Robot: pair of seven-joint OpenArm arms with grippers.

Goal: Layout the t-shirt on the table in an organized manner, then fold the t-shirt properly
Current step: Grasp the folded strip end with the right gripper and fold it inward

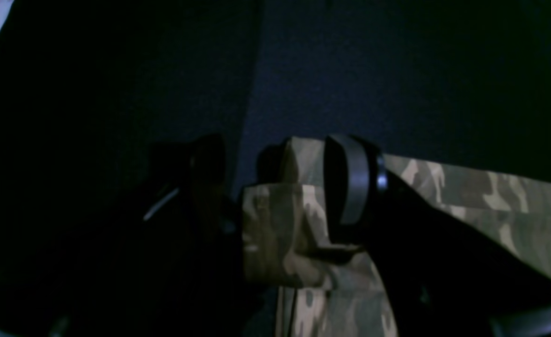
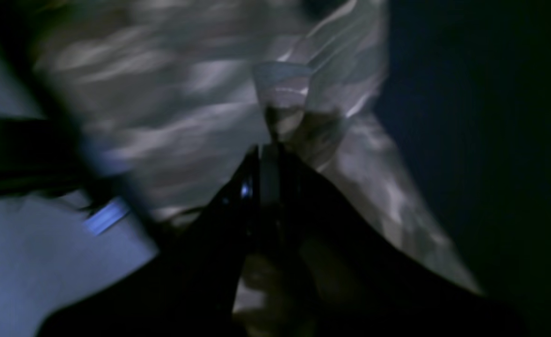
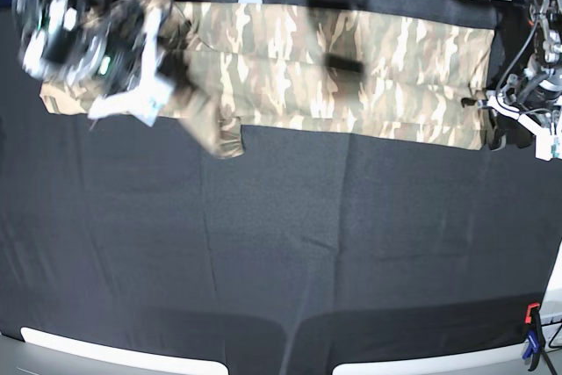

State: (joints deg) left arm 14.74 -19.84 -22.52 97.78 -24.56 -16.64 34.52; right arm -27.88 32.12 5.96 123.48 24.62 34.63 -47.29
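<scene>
Overhead, one black tabletop (image 3: 281, 261) fills the base view, with one camouflage t-shirt (image 3: 351, 68) stretched along its far edge, long axis running side to side. Two arms work it, one at each end. The right pincer (image 2: 268, 147) is pinched together on a fold of the t-shirt. The left pincer (image 1: 275, 187) stands half open, cloth lying between its fingers (image 1: 355, 187).
</scene>
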